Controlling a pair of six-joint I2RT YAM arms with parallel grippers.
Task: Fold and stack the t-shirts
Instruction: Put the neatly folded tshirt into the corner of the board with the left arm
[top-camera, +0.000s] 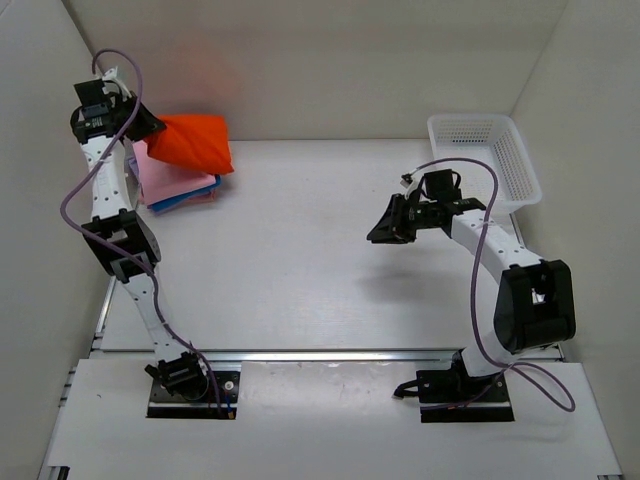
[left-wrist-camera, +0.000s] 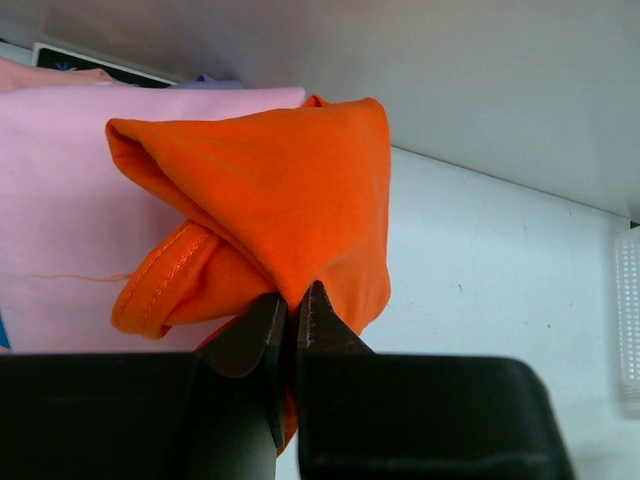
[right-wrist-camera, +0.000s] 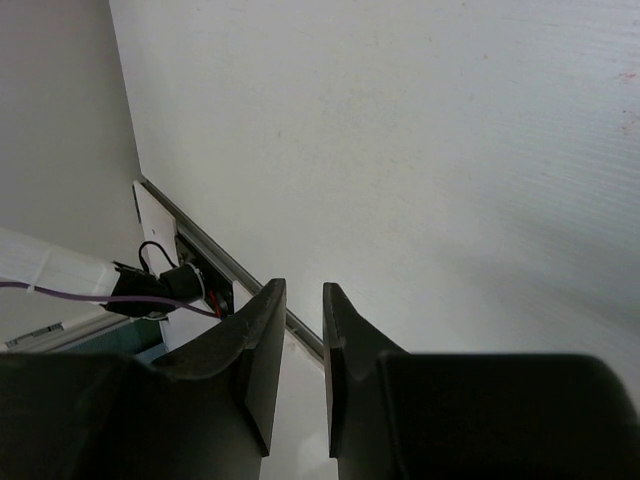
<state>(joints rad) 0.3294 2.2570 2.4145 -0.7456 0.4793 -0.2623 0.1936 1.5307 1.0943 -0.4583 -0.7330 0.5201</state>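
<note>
The bright orange t-shirt (top-camera: 190, 142) is held in the air above a stack of folded shirts at the far left, a pink one (top-camera: 165, 180) on top and a blue edge (top-camera: 192, 196) below it. My left gripper (top-camera: 140, 124) is shut on a fold of the orange shirt (left-wrist-camera: 270, 200), its tips (left-wrist-camera: 293, 300) pinching cloth over the pink shirt (left-wrist-camera: 60, 220). My right gripper (top-camera: 378, 232) hovers over the bare table at mid right. Its jaws (right-wrist-camera: 303, 290) stand a narrow gap apart with nothing between them. A purple shirt barely shows.
A white mesh basket (top-camera: 485, 150) stands at the far right corner; its edge shows in the left wrist view (left-wrist-camera: 628, 300). White walls close in the table on the left, back and right. The right wrist view shows the left arm's base (right-wrist-camera: 165, 285).
</note>
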